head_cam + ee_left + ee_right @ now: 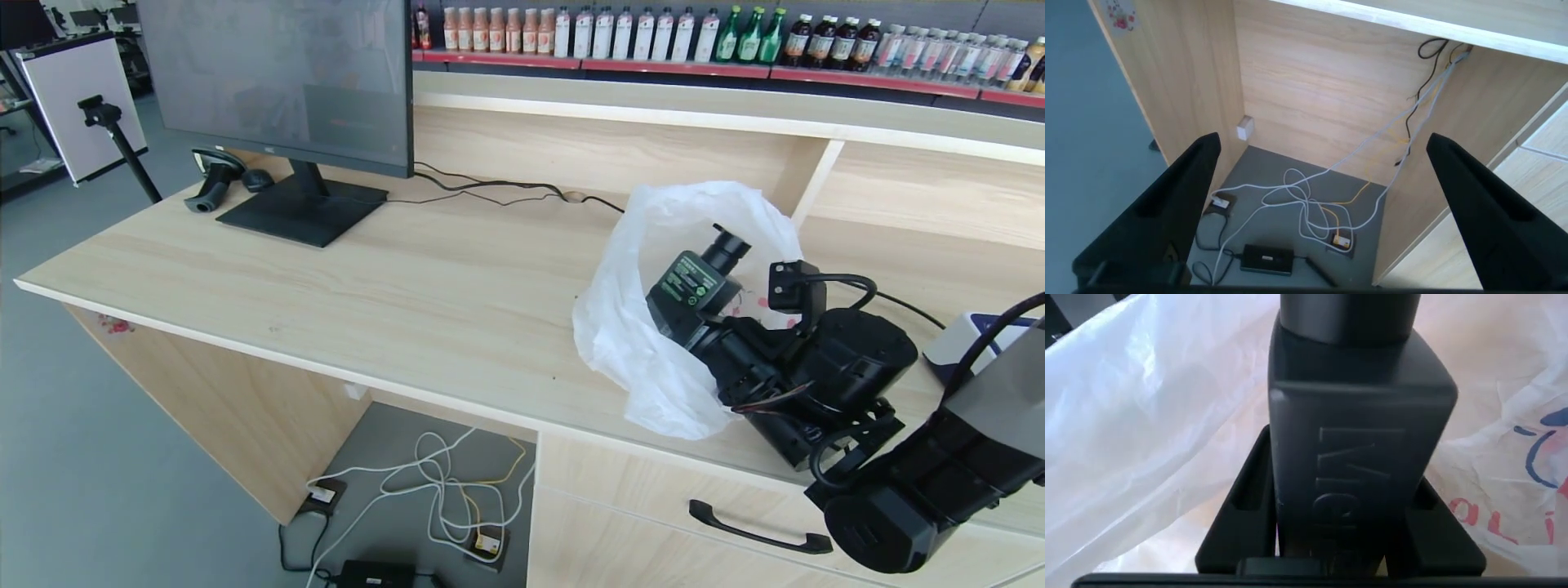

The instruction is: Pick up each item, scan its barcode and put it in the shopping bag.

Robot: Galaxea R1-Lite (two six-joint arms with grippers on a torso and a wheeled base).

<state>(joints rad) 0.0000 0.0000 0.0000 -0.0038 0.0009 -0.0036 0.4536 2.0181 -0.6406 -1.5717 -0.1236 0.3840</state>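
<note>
A dark square bottle (695, 282) with a black cap and a green label sits in my right gripper (694, 314), which is opening. The bottle is at the mouth of the white plastic shopping bag (645, 327) on the right part of the counter. In the right wrist view the bottle (1360, 416) stands between the black fingers (1237, 518), with the bag's white film (1151, 433) behind it. My left gripper (1323, 204) hangs in front of the counter with its fingers (1180, 204) wide apart, over cables on the floor. A black barcode scanner (214, 181) lies at the counter's far left.
A monitor (277, 82) on a black stand occupies the back left of the wooden counter (367, 278). Cables (498, 192) run along its back. A white box (963, 343) sits at the right edge. Bottles line the red shelf (694, 65) behind. A drawer handle (755, 531) is below.
</note>
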